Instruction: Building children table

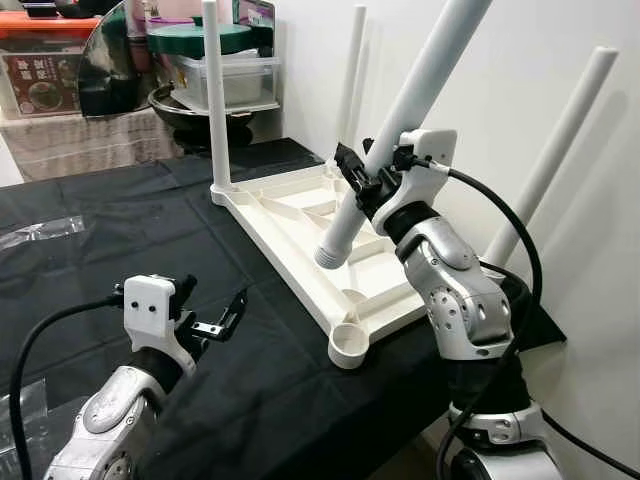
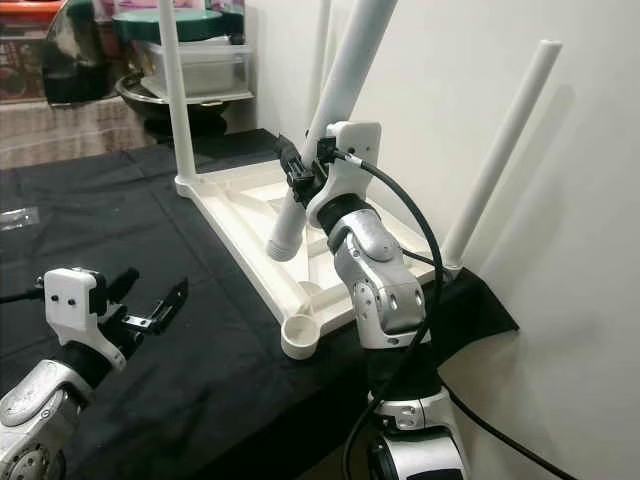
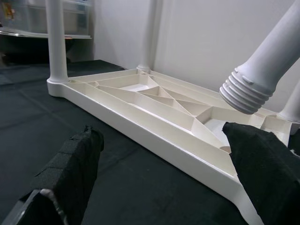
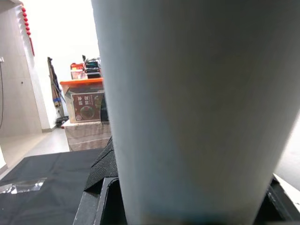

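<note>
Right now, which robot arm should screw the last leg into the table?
The right. Its gripper already holds the leg, threaded end hanging above the upturned table, near the empty corner socket. The left gripper is open and holds nothing.

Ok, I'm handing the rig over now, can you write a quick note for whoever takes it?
Right gripper: shut on the loose table leg, held tilted, threaded end down, above the upturned tabletop.
Left gripper: open, holding nothing, above the black cloth beside the tabletop's near edge.
Done: three legs stand in their corner sockets.
Left: the near corner socket is unfilled; seat and screw in the held leg there.
</note>
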Robot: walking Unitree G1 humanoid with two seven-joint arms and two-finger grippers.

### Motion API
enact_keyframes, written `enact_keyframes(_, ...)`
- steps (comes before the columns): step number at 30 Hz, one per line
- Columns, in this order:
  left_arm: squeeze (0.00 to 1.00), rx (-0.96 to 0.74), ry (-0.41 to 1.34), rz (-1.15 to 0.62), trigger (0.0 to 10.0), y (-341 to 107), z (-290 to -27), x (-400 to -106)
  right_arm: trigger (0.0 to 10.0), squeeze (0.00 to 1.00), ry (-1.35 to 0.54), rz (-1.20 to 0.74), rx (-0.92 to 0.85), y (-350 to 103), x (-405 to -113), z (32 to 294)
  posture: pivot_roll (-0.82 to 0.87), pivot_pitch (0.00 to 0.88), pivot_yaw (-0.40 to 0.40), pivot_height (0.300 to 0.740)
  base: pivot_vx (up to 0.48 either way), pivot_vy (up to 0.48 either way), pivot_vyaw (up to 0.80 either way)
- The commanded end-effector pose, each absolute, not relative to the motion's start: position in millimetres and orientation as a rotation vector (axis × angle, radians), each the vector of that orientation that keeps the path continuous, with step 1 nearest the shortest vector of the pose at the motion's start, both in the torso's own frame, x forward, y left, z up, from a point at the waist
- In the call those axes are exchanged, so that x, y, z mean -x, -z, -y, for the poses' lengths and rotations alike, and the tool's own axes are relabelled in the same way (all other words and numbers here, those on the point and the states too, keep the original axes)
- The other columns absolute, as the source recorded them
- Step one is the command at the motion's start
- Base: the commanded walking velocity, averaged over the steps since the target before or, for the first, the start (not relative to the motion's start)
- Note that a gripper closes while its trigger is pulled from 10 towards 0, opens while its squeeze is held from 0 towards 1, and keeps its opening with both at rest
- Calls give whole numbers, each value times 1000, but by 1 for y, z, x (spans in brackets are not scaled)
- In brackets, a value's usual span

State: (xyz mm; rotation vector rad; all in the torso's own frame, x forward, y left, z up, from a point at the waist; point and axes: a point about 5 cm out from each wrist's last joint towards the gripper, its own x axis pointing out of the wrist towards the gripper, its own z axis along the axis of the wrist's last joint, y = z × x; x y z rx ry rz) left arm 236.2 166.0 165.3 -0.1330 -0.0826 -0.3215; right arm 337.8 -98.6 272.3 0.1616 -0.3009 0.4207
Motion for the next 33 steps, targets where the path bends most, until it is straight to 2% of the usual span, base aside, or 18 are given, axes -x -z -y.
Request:
enact_keyframes(1, 0, 121, 328, 66, 10000, -161, -162, -236, 10000, 0, -415, 293, -156, -271, -339, 103, 78, 0, -81, 740, 0, -472, 0)
enact_keyframes(4, 0, 116, 333, 60, 10000, -160, -160, -236, 10000, 0, -419, 300, -112, -271, -339, 101, 77, 0, -83, 740, 0, -472, 533)
enact_keyframes(10, 0, 154, 341, 75, 10000, -162, -157, -235, 10000, 0, -427, 299, -131, -272, -339, 99, 79, 0, -85, 740, 0, -470, 800)
enact_keyframes(13, 0, 169, 346, 86, 10000, -164, -156, -234, 10000, 0, -423, 292, -184, -273, -341, 102, 81, 0, -88, 740, 0, 0, 0)
enact_keyframes(25, 0, 178, 356, 60, 10000, -160, -155, -232, 10000, 0, -407, 288, -169, -272, -343, 105, 79, 0, -84, 740, 0, 0, 0)
enact_keyframes(33, 0, 195, 371, 57, 10000, -160, -153, -231, 10000, 0, -395, 291, -168, -273, -344, 107, 77, 0, -83, 740, 0, 457, 0)
